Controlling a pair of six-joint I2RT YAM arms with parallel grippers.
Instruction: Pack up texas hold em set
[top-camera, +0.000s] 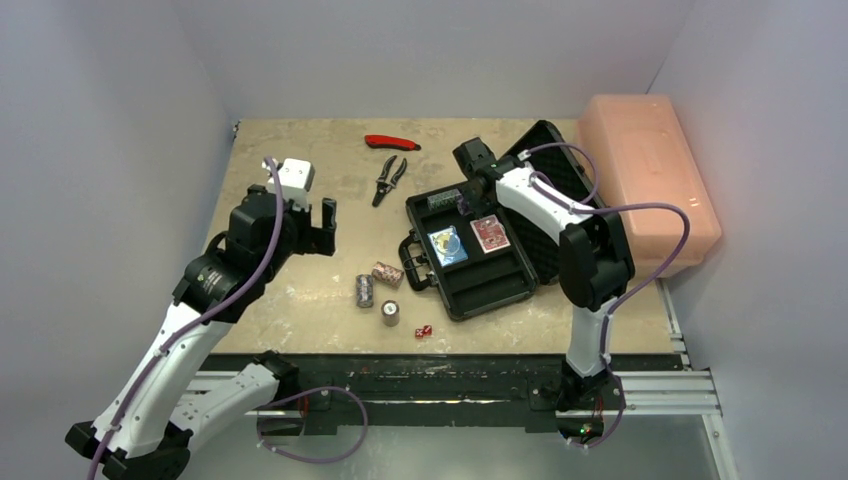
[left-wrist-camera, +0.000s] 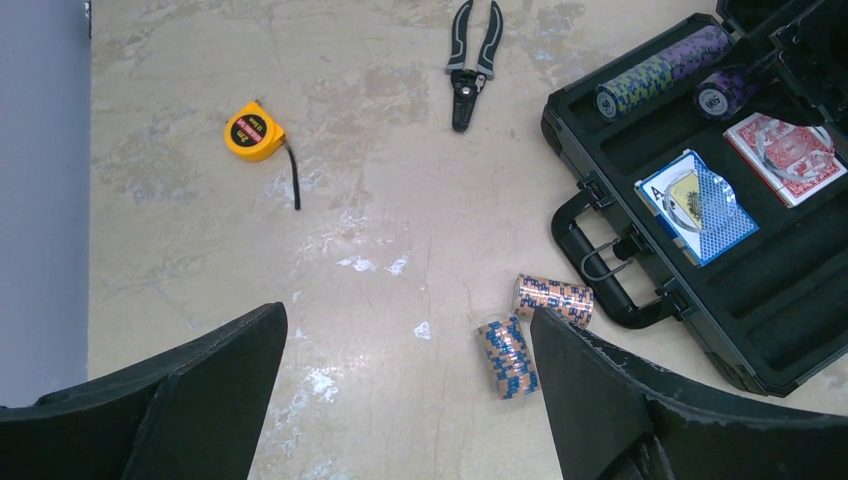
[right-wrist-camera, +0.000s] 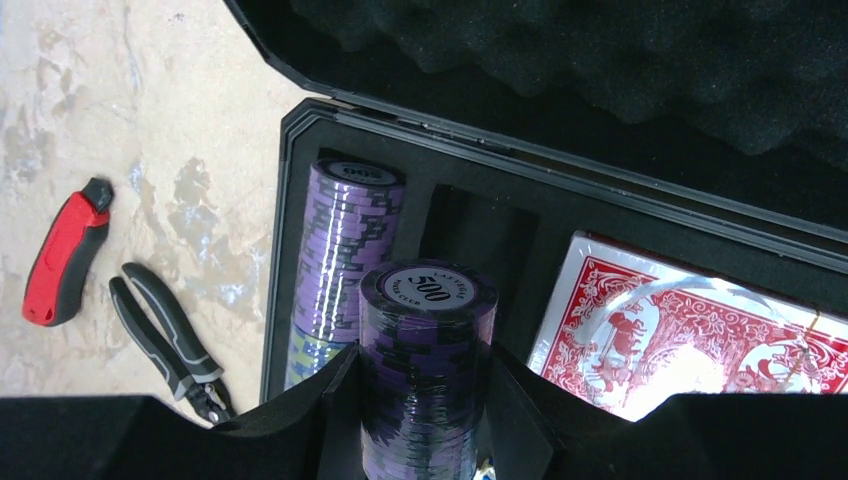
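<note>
Three loose chip stacks (top-camera: 387, 273) are seen on the bare tabletop (top-camera: 300, 310), just beside the handle (top-camera: 413, 262) of the black briefcase (top-camera: 490, 285). Tiny red dice (top-camera: 423, 331) are found nearer the table's front edge. The briefcase is laid open on the right half of the table. Its foam-lined lid (right-wrist-camera: 620, 70) is raised toward the pink box (top-camera: 650, 180), which is set against the right wall.

A blue deck (top-camera: 448, 245) and a red deck (top-camera: 490, 234) are seated side by side in the tray. A row of purple chips (right-wrist-camera: 340, 250) is laid in the slot along the case's far-left edge.

The right gripper (right-wrist-camera: 425, 400) is clamped on a purple chip stack (right-wrist-camera: 428, 330), held over the tray between that row and the red deck. Whether the stack is touching the tray cannot be told.

The left gripper (left-wrist-camera: 405, 330) is spread wide with nothing between its fingers, above open table to the left of the loose stacks. Free room is left there up to the left wall. It is broken only by a yellow tape measure (left-wrist-camera: 253, 133), and farther back by pliers (top-camera: 388, 180) and a red-handled tool (top-camera: 392, 142).
</note>
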